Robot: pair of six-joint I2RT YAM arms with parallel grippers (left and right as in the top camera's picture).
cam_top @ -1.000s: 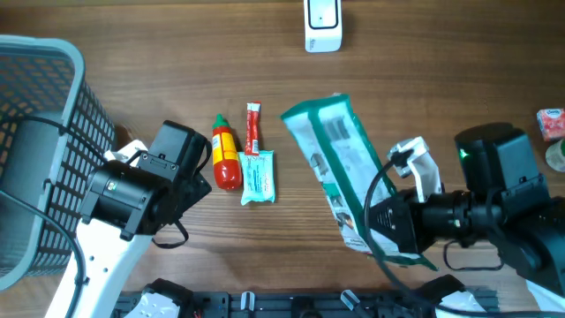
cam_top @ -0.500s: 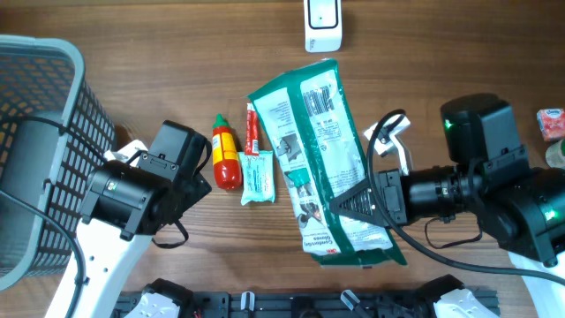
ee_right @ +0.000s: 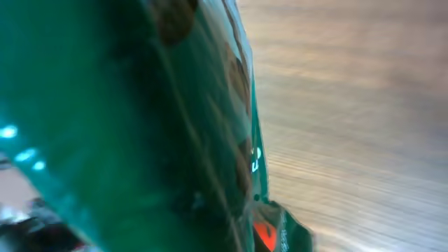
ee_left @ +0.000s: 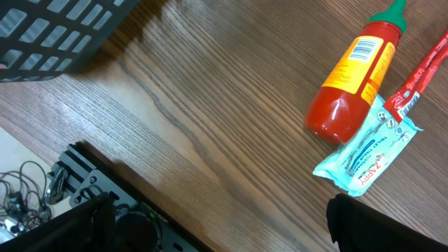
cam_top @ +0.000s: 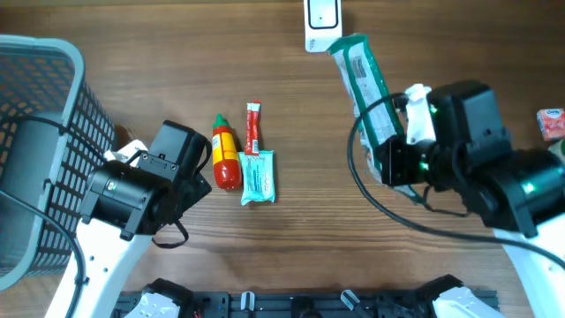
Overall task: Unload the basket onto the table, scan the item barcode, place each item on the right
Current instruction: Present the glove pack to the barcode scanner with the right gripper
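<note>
– Right pincer (cam_top: pixel 391 163): what's its state?

– Clamped fully shut on the lower end of the green bag (cam_top: pixel 362 75). The bag stands out ahead of the fingers, turned nearly edge-on to the overhead camera. Its far end reaches the white scanner (cam_top: pixel 322 22), which sits just beyond the pincer at the far side of the tabletop (cam_top: pixel 177 53).

– Wrist view any help?

– No. Green film (ee_right: pixel 140 105) covers about the left half of it, blurred. Can't find the barcode there.

– Left pincer (ee_left: pixel 220 210)?

– Spread as wide as it goes, holding nothing. A red sauce bottle (cam_top: pixel 226 159), a teal sachet (cam_top: pixel 257 177) and a thin red stick pack (cam_top: pixel 252 128) lie on the wood just ahead of it. The basket (cam_top: pixel 44 132) is off to its left.

– Step in hand?

– My read: presenting the bag to the scanner. The bag is lifted and carried across, but the scan itself isn't confirmed.

– Next move?

– Probably a wrist roll, so the printed face squares up to the scanner window, then a steady hold close in. Can't tell which face carries the code. Thin film may sag or crease, so keep the grip firm.
</note>
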